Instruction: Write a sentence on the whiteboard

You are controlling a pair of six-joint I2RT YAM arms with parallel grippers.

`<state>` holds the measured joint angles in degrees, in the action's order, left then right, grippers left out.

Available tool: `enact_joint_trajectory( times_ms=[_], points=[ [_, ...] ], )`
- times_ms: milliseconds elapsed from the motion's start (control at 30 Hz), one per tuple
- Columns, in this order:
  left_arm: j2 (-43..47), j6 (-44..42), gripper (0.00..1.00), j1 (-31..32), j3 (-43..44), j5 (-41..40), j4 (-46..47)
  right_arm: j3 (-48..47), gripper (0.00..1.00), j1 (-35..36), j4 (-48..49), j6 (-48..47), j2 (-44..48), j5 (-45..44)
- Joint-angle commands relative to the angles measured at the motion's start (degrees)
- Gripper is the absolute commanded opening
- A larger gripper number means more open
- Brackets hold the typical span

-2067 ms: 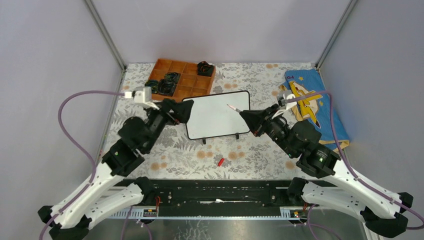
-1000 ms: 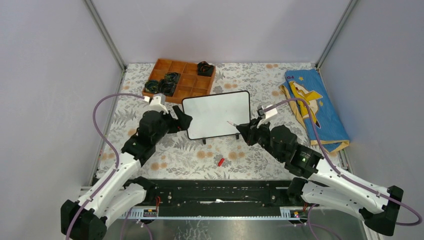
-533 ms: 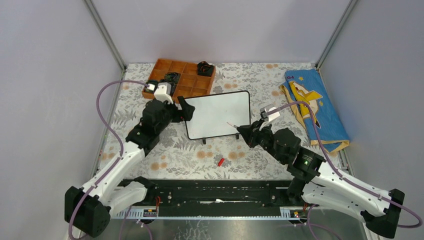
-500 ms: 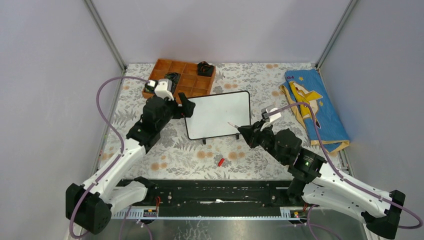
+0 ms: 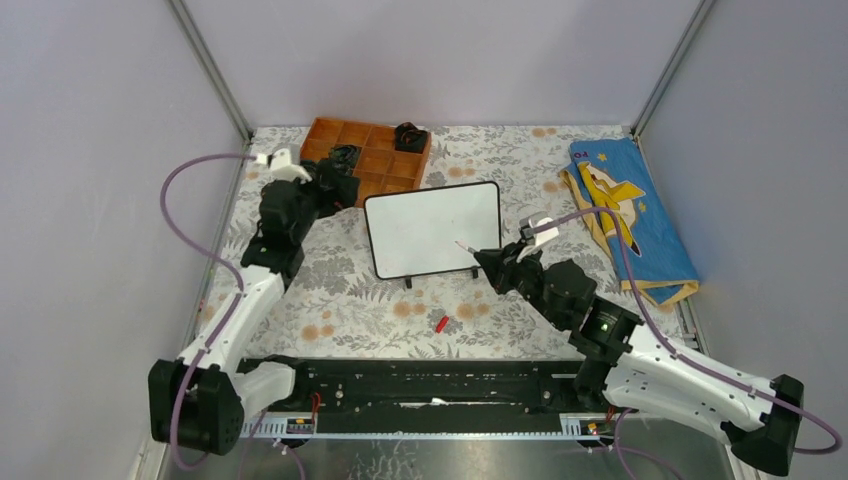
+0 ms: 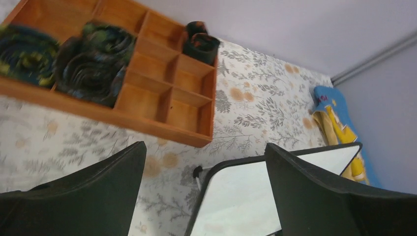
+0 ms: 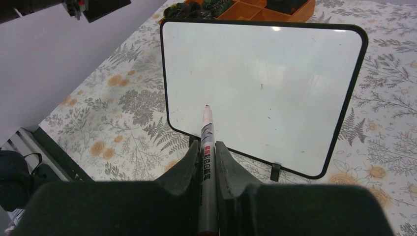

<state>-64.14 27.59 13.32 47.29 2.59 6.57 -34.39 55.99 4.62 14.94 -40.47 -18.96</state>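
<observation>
The whiteboard (image 5: 432, 228) is sitting propped on its little feet in the middle of the table (image 5: 370, 290), just in front of the orange tray (image 5: 378, 160), and its face is showing no writing at all, only a few faint specks. So I'd judge the writing step is only just starting. The right gripper (image 5: 487, 262) is clamping a marker (image 7: 206, 132) between its fingers, uncapped, with the red tip pointing at the near part of the board; from where I'm looking I cannot tell whether the tip is touching the surface or hanging just off it. A small red cap (image 5: 441, 323) is lying on the table near the arms. The left gripper (image 6: 204, 147) is hovering with its jaws spread wide and holding nothing, over by the tray, beside the board's far left corner and apart from it. The next move, I'd say, calls for pressing the tip lightly on the board, probably nearer the top left to leave room for a whole line, without nudging the unsteadied board.
</observation>
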Motion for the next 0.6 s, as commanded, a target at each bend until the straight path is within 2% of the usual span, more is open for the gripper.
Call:
enact_joint_trajectory(
  times_ms=[0, 333, 467, 567],
  points=[
    [5.4, 9.5, 0.98, -5.3, -7.1, 9.2, 7.2, 1.2, 0.0, 0.3, 10.9, -1.2, -3.0, 1.9],
    [6.0, 20.4, 0.98, -8.3, -18.3, 23.9, 21.7, -0.3, 0.0, 0.3, 25.3, -0.3, -14.7, 2.9],
    [3.6, 22.4, 0.97, -11.2, -18.3, 26.6, 22.8, -1.6, 0.0, 0.7, 26.5, -0.4, -16.0, 3.4],
    [1.9, 20.3, 0.97, -11.8, -15.9, 28.4, 22.6, -1.7, 0.0, 0.7, 26.1, -0.8, -15.6, 4.3]
  ],
)
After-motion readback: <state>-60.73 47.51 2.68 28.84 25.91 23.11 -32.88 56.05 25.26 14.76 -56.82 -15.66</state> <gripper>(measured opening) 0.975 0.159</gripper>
